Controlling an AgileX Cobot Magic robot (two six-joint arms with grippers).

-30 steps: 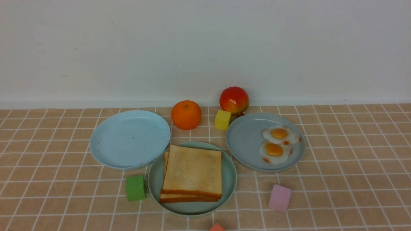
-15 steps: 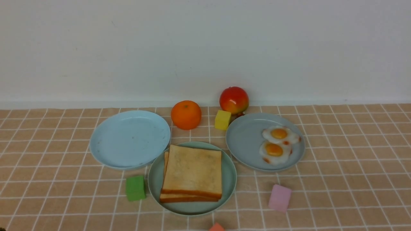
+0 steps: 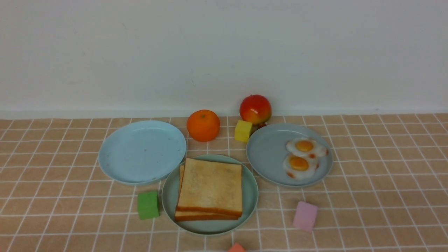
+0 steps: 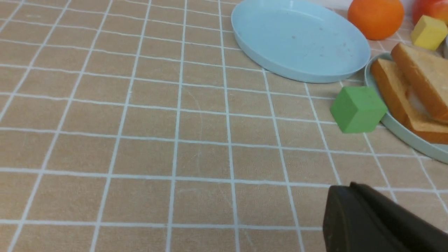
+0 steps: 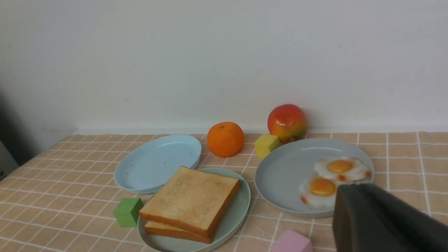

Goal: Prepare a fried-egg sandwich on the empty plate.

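Two golden-brown toast slices lie stacked on the mint-green plate at the front centre, the top slice covering most of the lower one. The left wrist view shows a sliver of glossy white, the fried egg, between the slices; elsewhere it is hidden. My left gripper is shut and holds nothing, low over bare cloth, apart from the plate. My right gripper is shut and holds nothing, high above the table. Neither gripper shows in the front view.
A bare sky-blue plate sits left of the sandwich. The grey-blue plate on the right holds two brown-spotted eggs. An orange, an apple and a yellow cube stand behind. Green, pink and red cubes lie in front.
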